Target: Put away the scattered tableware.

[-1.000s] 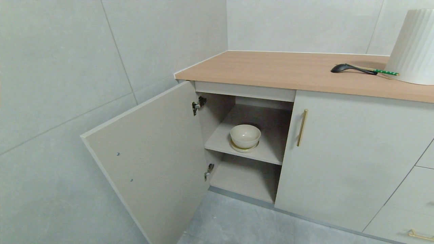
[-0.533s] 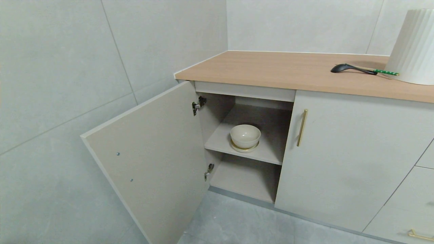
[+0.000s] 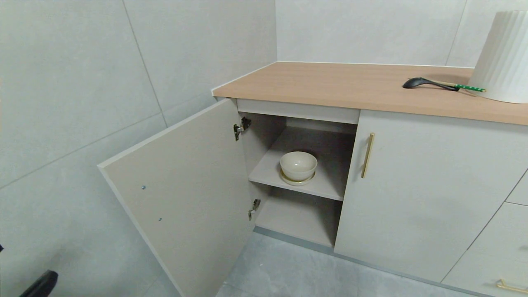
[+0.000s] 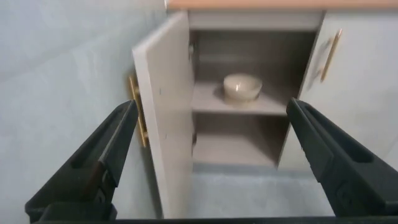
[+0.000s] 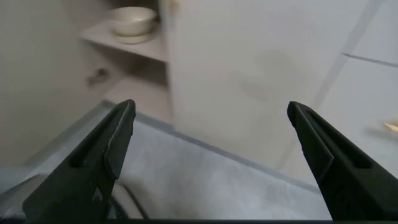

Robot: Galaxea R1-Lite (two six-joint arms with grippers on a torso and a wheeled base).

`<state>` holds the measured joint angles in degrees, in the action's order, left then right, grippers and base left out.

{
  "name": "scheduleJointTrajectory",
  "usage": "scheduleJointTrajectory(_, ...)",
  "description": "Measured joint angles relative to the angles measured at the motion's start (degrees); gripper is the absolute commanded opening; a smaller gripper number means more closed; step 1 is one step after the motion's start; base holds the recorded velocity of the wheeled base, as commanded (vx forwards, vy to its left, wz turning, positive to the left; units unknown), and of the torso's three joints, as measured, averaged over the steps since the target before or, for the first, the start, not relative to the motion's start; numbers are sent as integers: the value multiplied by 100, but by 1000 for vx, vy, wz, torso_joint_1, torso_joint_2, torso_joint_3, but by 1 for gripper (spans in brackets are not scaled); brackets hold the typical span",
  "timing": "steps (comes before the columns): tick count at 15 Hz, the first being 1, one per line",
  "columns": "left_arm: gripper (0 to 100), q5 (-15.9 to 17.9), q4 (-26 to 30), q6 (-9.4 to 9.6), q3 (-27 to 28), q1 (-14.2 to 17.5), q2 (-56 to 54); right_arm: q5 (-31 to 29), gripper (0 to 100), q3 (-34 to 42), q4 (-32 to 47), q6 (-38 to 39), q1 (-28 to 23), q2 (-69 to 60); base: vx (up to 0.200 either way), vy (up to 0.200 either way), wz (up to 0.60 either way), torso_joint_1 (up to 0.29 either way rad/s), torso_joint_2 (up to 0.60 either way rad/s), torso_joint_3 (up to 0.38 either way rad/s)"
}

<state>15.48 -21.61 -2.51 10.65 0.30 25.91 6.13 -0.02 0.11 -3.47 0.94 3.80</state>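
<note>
Grey tiles line the walls and floor around a pale cabinet under a wooden worktop. Its left door stands swung wide, and on the upper shelf a cream bowl sits on a plate (just the plate's gold-edged rim peeks out beneath it). The right door is shut, its brass handle upright. Far to the right on the worktop, a black ladle lies with green-tipped chopsticks, just beside a white ribbed vessel. The left hand hangs low facing the open cupboard, fingers spread wide and holding nothing. The right hand is likewise spread and unladen, above the floor before the shut door.
</note>
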Motion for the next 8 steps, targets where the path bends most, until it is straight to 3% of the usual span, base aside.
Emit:
scheduleJointTrajectory(2,100,-2,0,63,-226,73,61,27,100,0,-16,-55,2,-133,0,0,0,0,0,0)
scheduleJointTrajectory(5,100,-79,-30,254,-422,307,33,-747,100,0,-18,252,-80,-288,0,0,0,0,0,0)
scheduleJointTrajectory(8,100,-119,-269,302,-424,512,496,-779,100,2,-22,372,-99,-339,0,0,0,0,0,0)
